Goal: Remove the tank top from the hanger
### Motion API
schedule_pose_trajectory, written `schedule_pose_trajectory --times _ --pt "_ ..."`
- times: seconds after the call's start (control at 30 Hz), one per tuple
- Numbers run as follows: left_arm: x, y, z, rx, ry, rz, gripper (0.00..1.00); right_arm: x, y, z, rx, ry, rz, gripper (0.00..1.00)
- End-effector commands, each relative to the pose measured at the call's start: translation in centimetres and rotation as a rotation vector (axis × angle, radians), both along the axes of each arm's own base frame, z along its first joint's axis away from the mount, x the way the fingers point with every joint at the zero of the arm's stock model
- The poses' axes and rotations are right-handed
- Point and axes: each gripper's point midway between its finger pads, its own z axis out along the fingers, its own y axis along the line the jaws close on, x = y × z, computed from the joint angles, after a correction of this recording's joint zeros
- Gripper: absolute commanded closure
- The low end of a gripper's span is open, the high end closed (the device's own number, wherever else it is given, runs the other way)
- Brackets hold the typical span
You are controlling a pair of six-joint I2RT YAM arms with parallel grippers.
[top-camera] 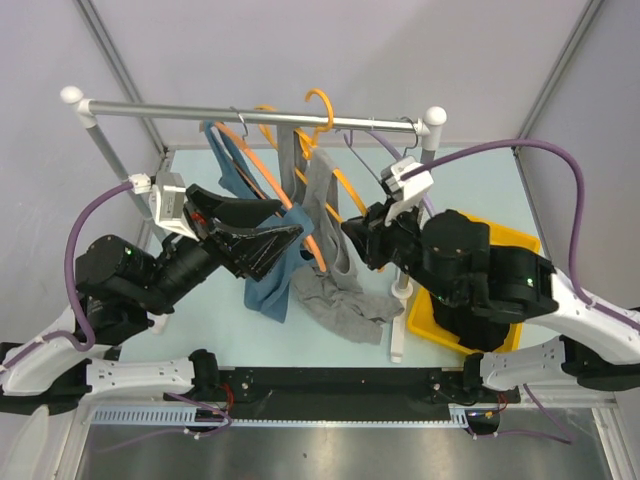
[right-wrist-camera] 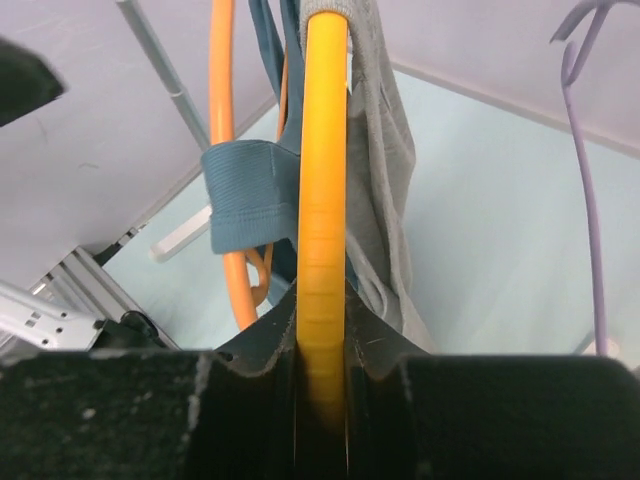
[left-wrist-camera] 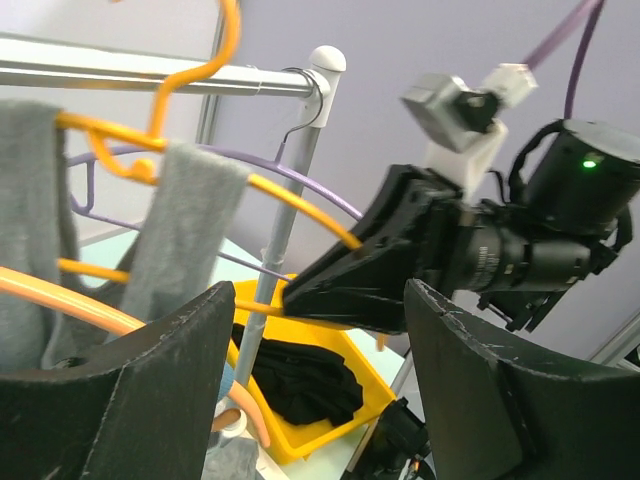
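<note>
A grey tank top (top-camera: 335,290) hangs by its straps on a yellow hanger (top-camera: 320,105) held in front of the rail, and its lower part rests bunched on the table. My right gripper (top-camera: 352,232) is shut on the yellow hanger's arm (right-wrist-camera: 322,200), with the grey fabric (right-wrist-camera: 385,180) just left of the jaws. My left gripper (top-camera: 290,222) is open and empty, its tips beside the hanging garments. In the left wrist view the grey straps (left-wrist-camera: 190,230) drape over the yellow hanger (left-wrist-camera: 300,205) beyond the open fingers (left-wrist-camera: 130,400), apart from them.
A blue tank top (top-camera: 270,290) hangs on an orange hanger (top-camera: 255,160) left of the grey one. An empty purple hanger (right-wrist-camera: 590,200) hangs to the right. The metal rail (top-camera: 250,112) spans the back. A yellow bin (left-wrist-camera: 300,440) holding a black garment (left-wrist-camera: 300,385) sits right.
</note>
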Motion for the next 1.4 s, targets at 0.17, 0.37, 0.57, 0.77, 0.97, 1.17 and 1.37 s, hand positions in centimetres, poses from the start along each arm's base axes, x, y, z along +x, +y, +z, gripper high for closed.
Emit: schedule_pose_trajectory --times 0.17,0.37,0.57,0.77,0.97,1.17,1.37 --pt "-0.2 -0.2 1.0 -0.035 0.0 -0.013 0.25 -2.7 -3.3 3.8 0.103 -0.072 -0.013 1.0" --pt "-0.2 -0.9 1.5 -0.009 -0.027 -0.021 0.19 -5.1 -4.3 1.3 0.091 -0.01 0.071 1.0" --pt "1.6 -3.7 1.3 0.147 -0.058 0.027 0.2 -6.4 -5.8 -2.1 0.066 0.062 0.133 1.0" --pt "3.6 -6.2 1.2 0.28 -0.051 0.088 0.3 -7.9 -7.3 -3.5 0.115 0.099 0.217 1.0" --pt "2.8 -8.6 0.4 0.31 -0.061 0.004 0.44 -8.1 -8.7 -4.0 0.158 0.135 0.212 1.0" --pt "2.5 -9.4 -0.9 0.319 -0.035 -0.031 0.45 -8.4 -9.1 -3.6 0.194 0.139 0.237 1.0" --pt "2.7 -10.2 -1.7 0.331 -0.024 -0.032 0.46 -9.0 -8.4 -4.5 0.151 0.14 0.271 1.0"
